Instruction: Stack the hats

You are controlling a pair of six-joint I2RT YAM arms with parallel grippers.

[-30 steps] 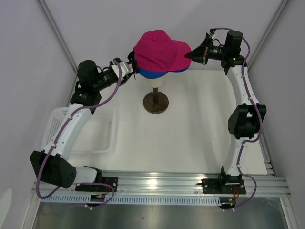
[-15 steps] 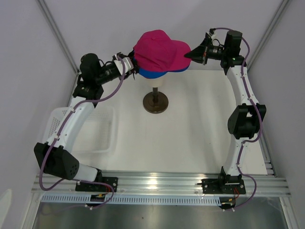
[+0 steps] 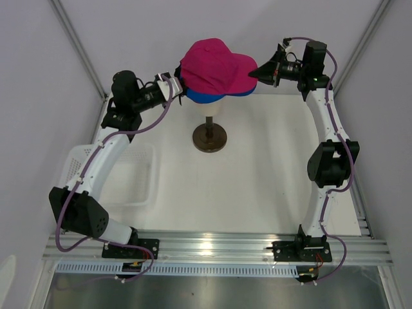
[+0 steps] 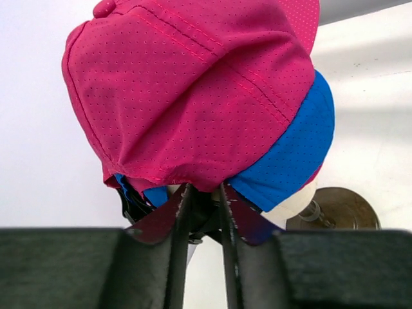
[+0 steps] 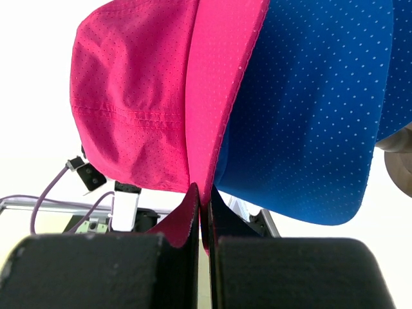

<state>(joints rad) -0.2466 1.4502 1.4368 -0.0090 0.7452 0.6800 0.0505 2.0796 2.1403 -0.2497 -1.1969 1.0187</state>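
A magenta cap (image 3: 212,64) sits over a blue cap (image 3: 205,98) on the cream mannequin head, brims pointing right. My left gripper (image 3: 175,82) is at the caps' rear. In the left wrist view its jaws (image 4: 204,190) stand narrowly apart, closing on the rear hem of the magenta cap (image 4: 193,96), with a dark strap between them; the blue cap (image 4: 296,148) shows beneath. My right gripper (image 3: 255,72) is shut on the magenta brim tip. In the right wrist view it (image 5: 205,196) pinches the magenta brim (image 5: 225,77) edge-on, beside the blue brim (image 5: 315,109).
The mannequin's dark round stand (image 3: 210,138) is on the white table at the back middle. A white plastic basket (image 3: 138,187) lies at the left, under my left arm. Grey walls close in on both sides and the back.
My left arm's elbow has swung up and right, and its gripper has shifted slightly at the cap's rear. The magenta cap has shifted a little. The right arm has not moved.
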